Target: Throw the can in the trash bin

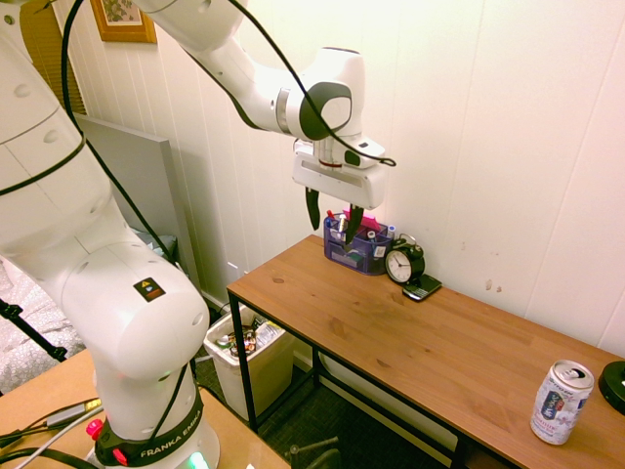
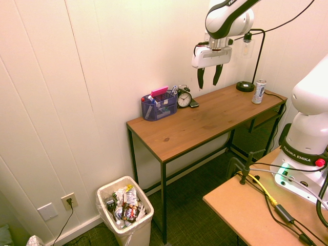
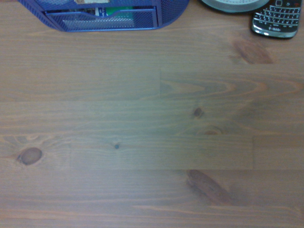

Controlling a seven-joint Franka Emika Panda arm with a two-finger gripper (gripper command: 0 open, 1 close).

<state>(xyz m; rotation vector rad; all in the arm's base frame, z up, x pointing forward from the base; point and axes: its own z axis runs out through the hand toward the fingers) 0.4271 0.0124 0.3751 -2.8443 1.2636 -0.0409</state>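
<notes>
The can (image 1: 561, 402) (image 2: 260, 91), white and silver with blue print, stands upright near one end of the wooden table (image 1: 410, 342) (image 2: 205, 120). My gripper (image 1: 333, 217) (image 2: 209, 76) hangs open high above the table's middle, nothing between its fingers, well away from the can. The trash bin (image 1: 249, 360) (image 2: 125, 212), cream-white and holding rubbish, stands on the floor beside the table's other end. The wrist view shows mostly bare table wood (image 3: 152, 133), no can.
A blue mesh desk organiser (image 1: 357, 244) (image 2: 159, 105) (image 3: 109, 14), an alarm clock (image 1: 403, 262) (image 2: 184, 98) and a phone (image 1: 422, 287) (image 3: 278, 21) stand along the wall side of the table. A black lamp base (image 1: 614, 384) (image 2: 245, 86) sits close to the can.
</notes>
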